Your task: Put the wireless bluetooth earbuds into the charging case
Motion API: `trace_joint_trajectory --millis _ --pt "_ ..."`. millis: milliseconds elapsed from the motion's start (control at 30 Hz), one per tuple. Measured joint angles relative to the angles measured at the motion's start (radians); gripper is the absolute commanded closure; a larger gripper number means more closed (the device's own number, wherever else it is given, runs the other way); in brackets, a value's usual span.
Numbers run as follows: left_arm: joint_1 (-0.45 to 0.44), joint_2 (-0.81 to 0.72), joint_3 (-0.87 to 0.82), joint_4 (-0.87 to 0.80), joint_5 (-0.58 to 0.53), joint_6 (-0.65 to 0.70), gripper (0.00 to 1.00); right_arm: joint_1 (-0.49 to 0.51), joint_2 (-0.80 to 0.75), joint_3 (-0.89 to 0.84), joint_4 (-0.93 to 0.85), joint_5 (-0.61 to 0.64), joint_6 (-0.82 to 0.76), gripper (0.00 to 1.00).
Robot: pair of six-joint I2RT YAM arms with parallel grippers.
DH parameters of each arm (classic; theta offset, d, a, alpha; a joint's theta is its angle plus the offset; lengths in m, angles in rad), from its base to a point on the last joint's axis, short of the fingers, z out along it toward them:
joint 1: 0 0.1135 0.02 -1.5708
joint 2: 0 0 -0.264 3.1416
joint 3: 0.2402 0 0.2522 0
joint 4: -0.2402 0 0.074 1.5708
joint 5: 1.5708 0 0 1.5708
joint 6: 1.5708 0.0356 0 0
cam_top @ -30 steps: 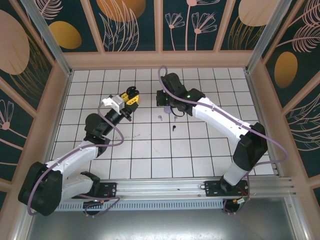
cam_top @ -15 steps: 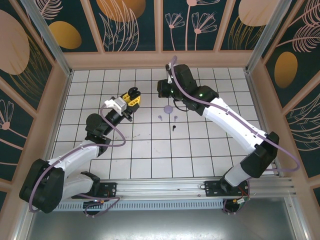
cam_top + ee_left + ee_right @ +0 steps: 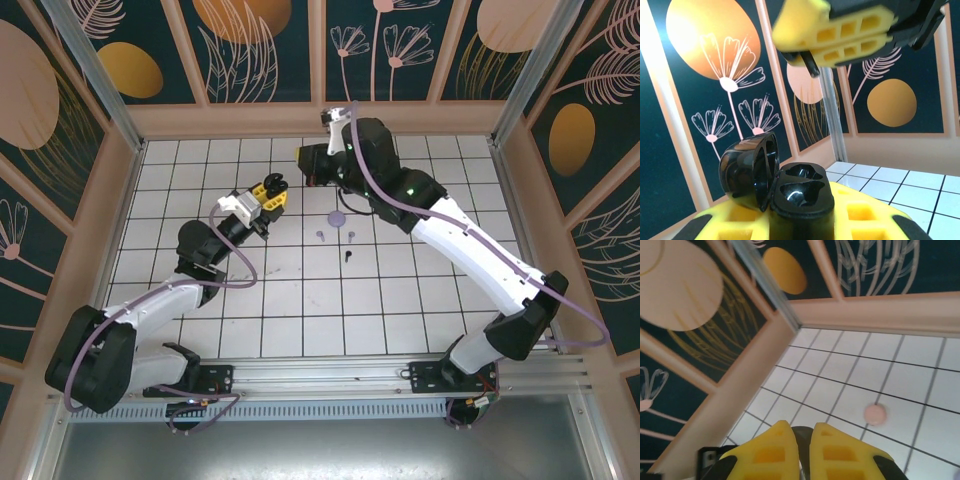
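My left gripper [image 3: 268,191] is shut on the black charging case [image 3: 801,192], which stands upright with its lid [image 3: 747,170] swung open and both cavities empty. In the left wrist view my right gripper [image 3: 835,37] hangs just above the case, shut on a black earbud [image 3: 809,64] whose dark tip pokes out below the yellow fingers. That earbud shows as a dark sliver [image 3: 805,440] between the right gripper's [image 3: 804,432] pads. On the tiles lie two lilac earbuds [image 3: 320,236] [image 3: 352,236] and another black earbud [image 3: 348,256]. The right gripper [image 3: 304,165] hovers near the left one.
A lilac disc [image 3: 338,216] lies on the tiles beside the loose earbuds, and a pink disc [image 3: 875,414] lies further off. The enclosure's back wall [image 3: 320,118] stands close to both raised grippers.
The right gripper rose higher from above the lilac disc and swung left and back toward the left gripper. The left gripper, still holding the case, shifted slightly right.
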Motion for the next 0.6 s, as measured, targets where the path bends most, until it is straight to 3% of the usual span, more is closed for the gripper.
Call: trace_joint_trajectory --millis 367,600 --pt "0.000 0.006 0.016 0.036 0.026 -0.034 1.00 0.092 0.000 0.001 0.072 -0.007 -0.060 0.95" --pt "0.000 -0.001 0.016 0.031 0.033 -0.045 1.00 0.122 -0.034 -0.139 0.185 -0.010 -0.122 0.95"
